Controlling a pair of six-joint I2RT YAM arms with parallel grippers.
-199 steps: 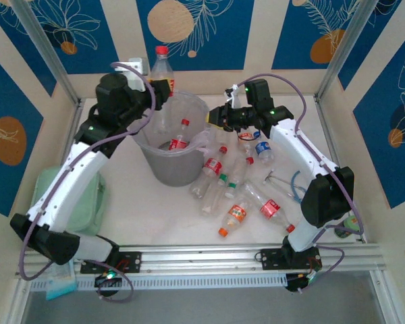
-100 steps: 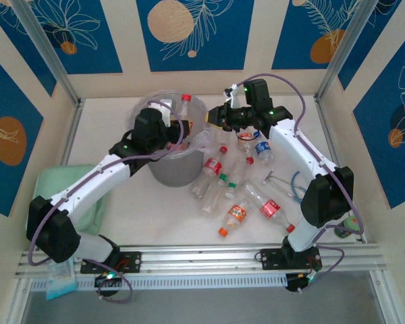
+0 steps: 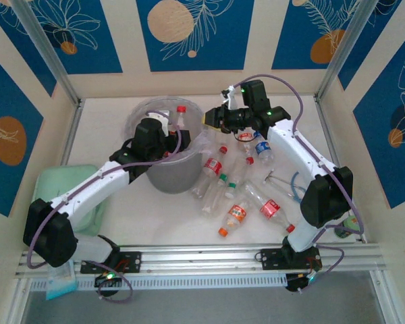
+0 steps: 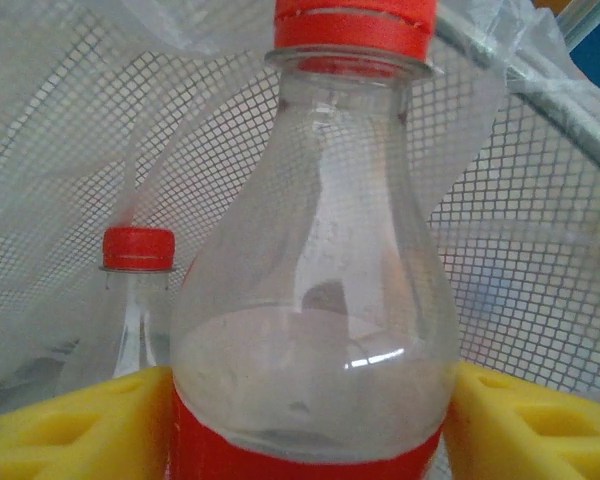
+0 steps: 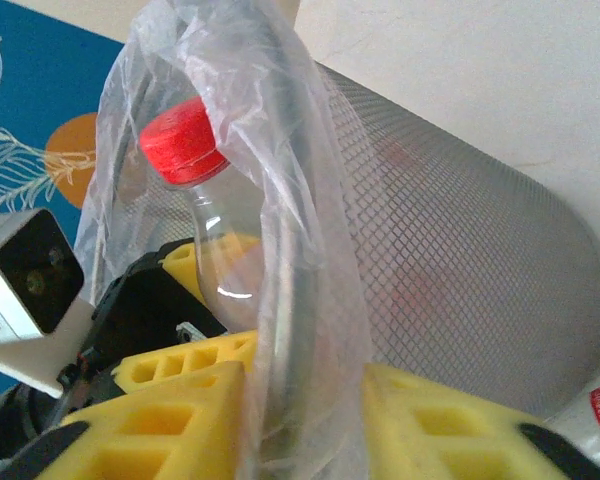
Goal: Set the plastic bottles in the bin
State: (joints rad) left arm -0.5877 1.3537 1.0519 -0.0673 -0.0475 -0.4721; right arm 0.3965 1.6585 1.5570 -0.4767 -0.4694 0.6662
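Observation:
The bin [image 3: 172,177] is a round grey mesh bucket lined with a clear bag, standing left of centre. My left gripper [image 3: 163,138] reaches into it, its yellow pads against the sides of a red-capped, red-labelled plastic bottle [image 4: 315,300] held upright; the left gripper [image 4: 310,400] is opening around it. Another red-capped bottle [image 4: 138,262] stands behind it in the bin. My right gripper [image 3: 211,118] is at the bin's right rim, and the right gripper [image 5: 305,390] has the bag [image 5: 300,260] and rim between its fingers. Several bottles [image 3: 212,167] lie on the table to the right.
A flat pale green tray [image 3: 61,196] lies at the left under my left arm. Loose wire and a blue ring [image 3: 293,183] sit by the right arm. Metal frame posts stand at the back corners.
My left arm has swung down from behind the bin and lowered the bottle inside it. The bin has shifted slightly left, with my right gripper following at its rim.

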